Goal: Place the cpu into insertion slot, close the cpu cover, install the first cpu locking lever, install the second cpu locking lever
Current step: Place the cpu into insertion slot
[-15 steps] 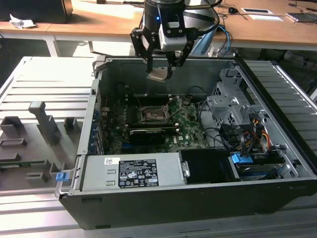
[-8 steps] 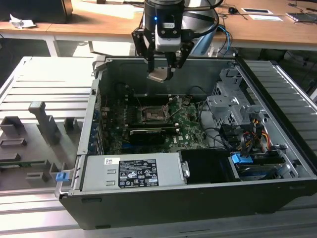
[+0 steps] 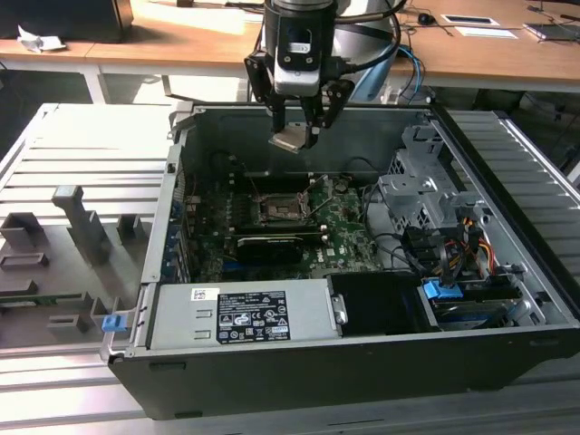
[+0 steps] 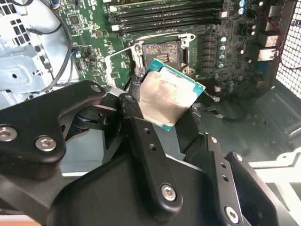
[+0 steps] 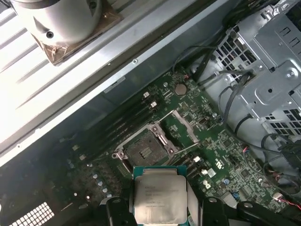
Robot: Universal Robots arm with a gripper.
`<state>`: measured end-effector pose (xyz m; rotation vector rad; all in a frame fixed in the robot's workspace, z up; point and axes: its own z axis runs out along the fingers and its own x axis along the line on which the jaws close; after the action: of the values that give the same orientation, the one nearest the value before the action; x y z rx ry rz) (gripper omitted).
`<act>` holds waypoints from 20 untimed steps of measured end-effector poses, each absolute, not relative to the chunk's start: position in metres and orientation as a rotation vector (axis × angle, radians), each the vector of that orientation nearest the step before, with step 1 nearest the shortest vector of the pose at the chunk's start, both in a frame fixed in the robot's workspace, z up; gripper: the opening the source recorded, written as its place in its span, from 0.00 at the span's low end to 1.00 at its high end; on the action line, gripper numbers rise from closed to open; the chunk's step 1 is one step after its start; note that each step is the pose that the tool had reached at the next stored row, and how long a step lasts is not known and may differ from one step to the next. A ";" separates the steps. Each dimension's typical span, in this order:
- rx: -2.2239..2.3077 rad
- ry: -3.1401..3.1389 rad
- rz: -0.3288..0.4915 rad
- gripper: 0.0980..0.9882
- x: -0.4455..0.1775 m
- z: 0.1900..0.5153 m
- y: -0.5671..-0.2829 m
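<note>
My gripper (image 3: 297, 134) hangs over the back of the open computer case (image 3: 172, 181), shut on the cpu (image 3: 290, 141). The cpu (image 4: 169, 99) is a pale silver square on a green edge, gripped by two opposite sides between the black fingers (image 4: 134, 101). In the first wrist view the cpu (image 5: 159, 195) sits level in the gripper (image 5: 162, 209). Below it on the motherboard lies the insertion slot (image 5: 146, 149), dark, square and uncovered. The cpu cover (image 5: 181, 126) stands swung open beside the slot. In the second wrist view the slot (image 4: 162, 52) lies just beyond the cpu, the cover (image 4: 117, 66) beside it.
A silver drive cage (image 3: 421, 195) with loose cables (image 3: 399, 245) fills the case at the exterior view's right. A labelled power supply (image 3: 240, 313) lies along the front, and a black card (image 3: 267, 245) sits near the slot. Memory slots (image 4: 164, 16) run beside the socket. A grey fixture tray (image 3: 63, 236) stands outside.
</note>
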<state>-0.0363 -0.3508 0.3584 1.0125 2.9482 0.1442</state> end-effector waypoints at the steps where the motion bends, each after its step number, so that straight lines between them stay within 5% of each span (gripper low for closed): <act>1: 1.027 2.943 0.144 0.50 -0.036 0.358 -0.351; 20: 1.519 2.703 0.132 0.50 -0.036 0.354 -0.351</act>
<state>-0.0363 -0.3508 0.3537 1.5187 2.7033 0.1321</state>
